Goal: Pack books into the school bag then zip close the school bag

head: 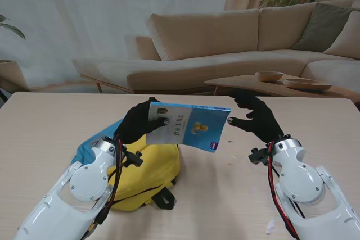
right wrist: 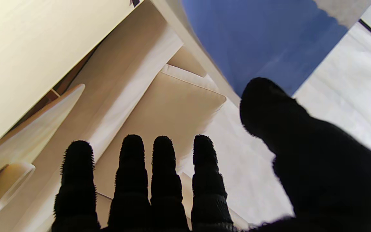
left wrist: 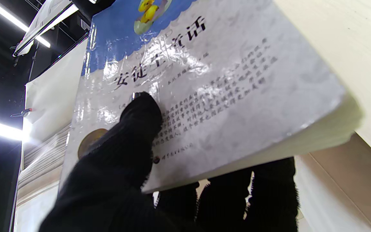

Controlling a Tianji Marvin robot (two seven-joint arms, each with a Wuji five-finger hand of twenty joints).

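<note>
Book (head: 188, 127): clamped at one edge by left hand (head: 138, 123), above yellow school bag (head: 147, 175). Right hand (head: 256, 117): fingers apart, empty. Risk: book could pivot and slip from one-sided grip.

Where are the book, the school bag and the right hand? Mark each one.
book (head: 191, 127): stand view, middle of the cover.
school bag (head: 160, 164): stand view, yellow top panel.
right hand (head: 256, 117): stand view, the palm, open beside the book.

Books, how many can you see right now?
1. The book is held off the table by the left hand, above the yellow school bag. Others may be hidden inside the bag.
</note>
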